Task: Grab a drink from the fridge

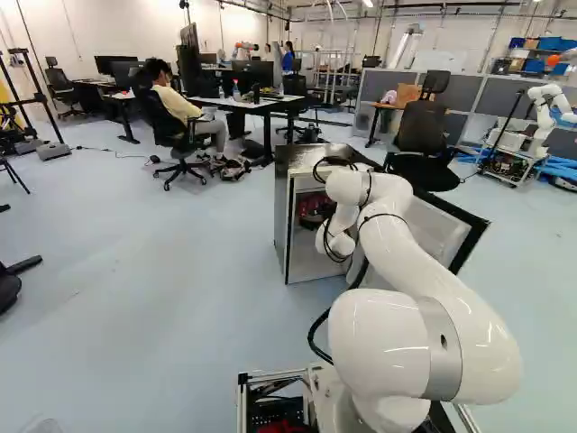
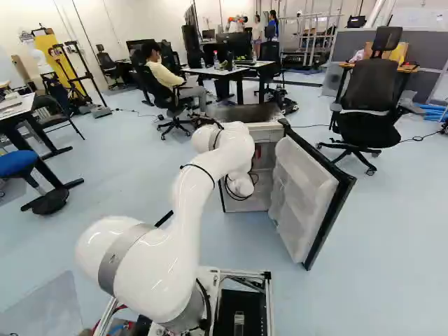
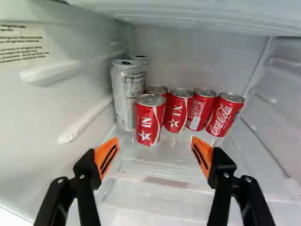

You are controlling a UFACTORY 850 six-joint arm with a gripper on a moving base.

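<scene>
Red cans [image 3: 178,110] stand bunched toward the back inside the fridge [image 1: 283,221], beside two tall silver cans [image 3: 126,96] near one of its side walls; the front can [image 3: 150,123] sits nearest its opening. Just ahead of the gripper [image 3: 154,143], also inside the fridge, the fingers are spread wide with nothing between their orange pads. The arm [image 2: 192,217] reaches in from outside the fridge, whose door [image 2: 311,196] hangs open. Beyond the fridge is a black office chair [image 2: 367,91].

The step in hand looks to be the approach to a drink. Next calls for lining up on the front can, easing deeper with the fingers either side, then closing; the silver cans close by could get nudged.
</scene>
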